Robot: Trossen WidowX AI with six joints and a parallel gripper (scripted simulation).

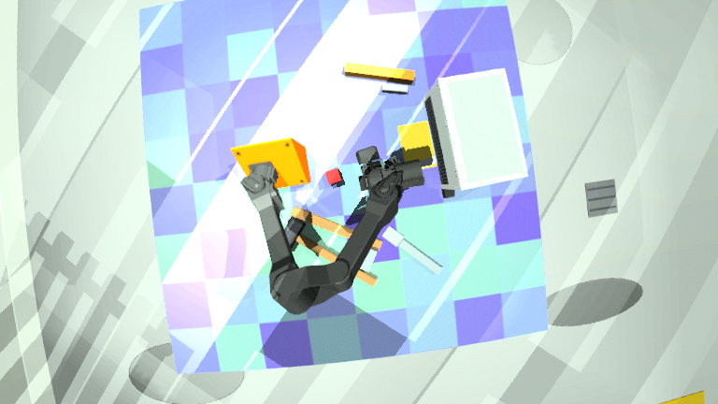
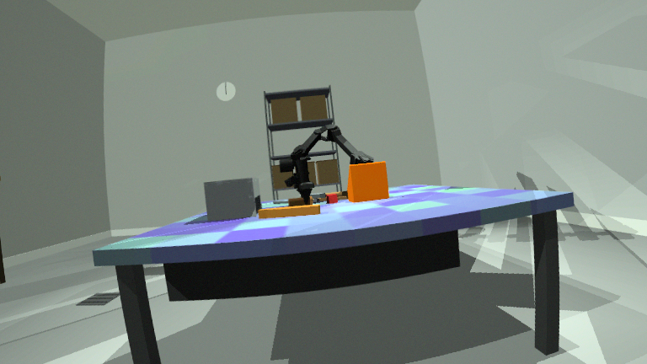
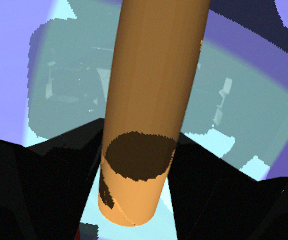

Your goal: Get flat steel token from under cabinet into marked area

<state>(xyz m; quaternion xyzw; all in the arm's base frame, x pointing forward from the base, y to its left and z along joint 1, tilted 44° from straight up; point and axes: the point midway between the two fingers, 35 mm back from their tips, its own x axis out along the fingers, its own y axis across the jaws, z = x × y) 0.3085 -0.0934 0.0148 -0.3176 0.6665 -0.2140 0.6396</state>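
My gripper [image 1: 377, 176] [image 2: 307, 200] [image 3: 137, 132] points down just short of the marked area and is shut on a round wooden rod [image 3: 154, 75], which runs up the wrist view between the black fingers. The rod's far end is out of the wrist view. The cabinet [image 1: 484, 129] [image 2: 229, 200] is a pale box with dark vent slots [image 1: 437, 140] facing my gripper. The yellow marked area [image 1: 413, 134] lies right in front of the slots, partly covered by my wrist and its shadow. The steel token cannot be made out in any view.
A red cube [image 1: 334, 177] [image 2: 331, 198] stands between the orange arm base [image 1: 280, 158] [image 2: 368, 182] and my gripper. Wooden bars [image 1: 323, 222] and a pale T-like tool [image 1: 421, 257] lie beneath and beside the arm. A yellow-orange bar [image 1: 378, 72] [image 2: 289, 211] lies beside a small pale block [image 1: 394, 89].
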